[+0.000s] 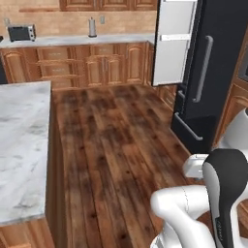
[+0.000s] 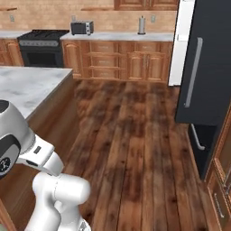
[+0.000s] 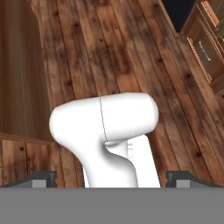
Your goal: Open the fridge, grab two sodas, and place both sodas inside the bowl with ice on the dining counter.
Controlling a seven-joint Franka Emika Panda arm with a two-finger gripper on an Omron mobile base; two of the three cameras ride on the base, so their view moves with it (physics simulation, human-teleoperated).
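Note:
The fridge (image 1: 208, 72) is a tall, very dark cabinet with grey bar handles at the right. One upper door (image 1: 174, 43) stands swung open and shows its pale inner side. In the right base view the fridge (image 2: 210, 63) fills the right edge. The dining counter (image 1: 22, 140) is a veined marble top on the left, also seen as the dining counter (image 2: 27, 85). My gripper (image 3: 111, 179) points down at the wooden floor between the two. Its fingertips (image 3: 43, 179) stand far apart, open, with nothing between them. The sodas, bowl and ice are out of view.
Wall cabinets with a marble counter run along the back, carrying a toaster (image 1: 22, 33) and a paper-towel holder (image 1: 92, 28). A black range (image 2: 43, 45) stands at the back left. Wooden floor (image 1: 121, 140) lies open between island and fridge. Cabinets (image 3: 210, 43) flank the fridge.

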